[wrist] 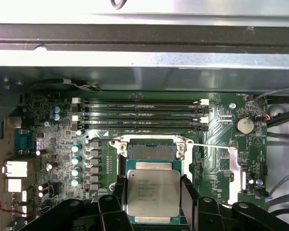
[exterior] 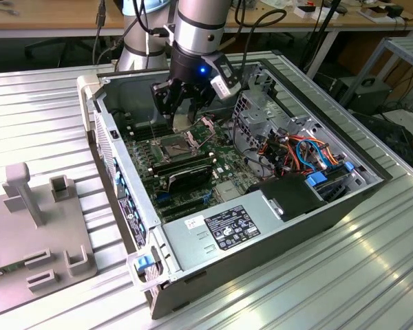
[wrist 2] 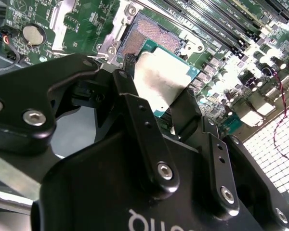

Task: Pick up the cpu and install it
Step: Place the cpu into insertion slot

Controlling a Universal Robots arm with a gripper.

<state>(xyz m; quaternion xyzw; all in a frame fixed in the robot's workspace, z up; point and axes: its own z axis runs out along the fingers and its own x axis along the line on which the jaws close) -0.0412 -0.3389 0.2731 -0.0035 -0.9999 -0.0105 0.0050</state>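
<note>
**Findings, from the exterior view's left to its right**

1. A grey holder (exterior: 41, 227) stands on the surface (exterior: 330, 275), well apart from the socket (exterior: 177, 143).
2. The open case (exterior: 124, 199) lies on its side, with the board (exterior: 193, 172) facing up and the socket on it.
3. The gripper (exterior: 182, 103) hangs inside the case, directly above the socket.

**Grasp**

In the first wrist view the fingers (wrist: 119, 190) are closed on two opposite edges of the cpu (wrist: 151, 192), one to each side, with its metal lid facing the camera. The cpu is held in the air above the socket (wrist: 151, 151), and only looks offset because of the camera's angle. It does not touch the socket frame. The socket is uncovered and its contact field is bare.

The second wrist view confirms the hold. There the cpu (wrist 2: 159, 79) partly overlaps the socket (wrist 2: 151, 38). We cannot tell how high the cpu stands above the board.

**Assessment**

We judge the pick-up complete and the placing in hand, with the cpu not yet seated.

In our opinion seating calls for four things:
- fine alignment until the cpu lies square over the socket
- a level attitude
- matched corner marks
- a gentle straight descent, with no sliding across the contacts
</note>
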